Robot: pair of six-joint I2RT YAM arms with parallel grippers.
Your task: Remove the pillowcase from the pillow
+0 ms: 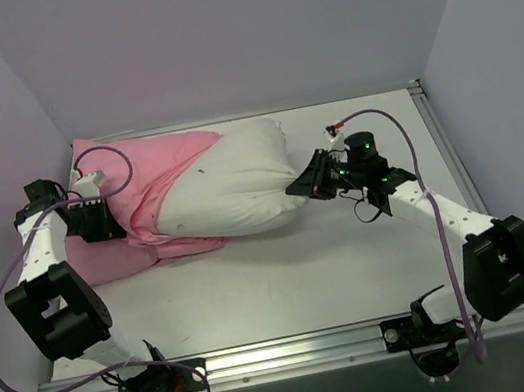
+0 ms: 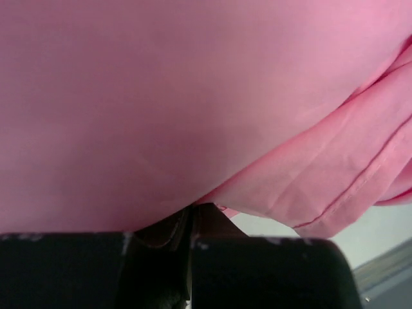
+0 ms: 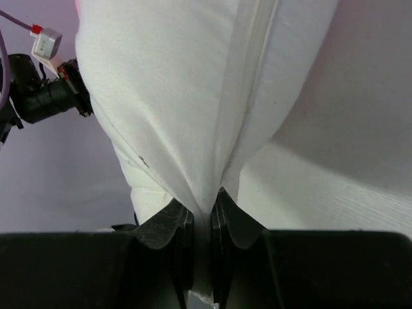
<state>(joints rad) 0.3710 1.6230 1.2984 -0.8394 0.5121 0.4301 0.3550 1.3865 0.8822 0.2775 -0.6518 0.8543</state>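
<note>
we've got the right gripper (image 3: 201,212) clamped on the white pillow (image 1: 235,185) corner, left gripper (image 2: 191,215) pinching the pink pillowcase (image 1: 152,175), which covers just the pillow's left end on the table (image 1: 286,273).

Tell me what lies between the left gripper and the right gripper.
In the top view, the pillowcase bunched by the left gripper, then the bare pillow reaching the right gripper, which pinches its corner.

We see the pillowcase (image 1: 151,170) as smooth matt cloth; the pillow (image 1: 240,185) is finely woven cloth. The rail (image 1: 300,354) looks metallic.
</note>
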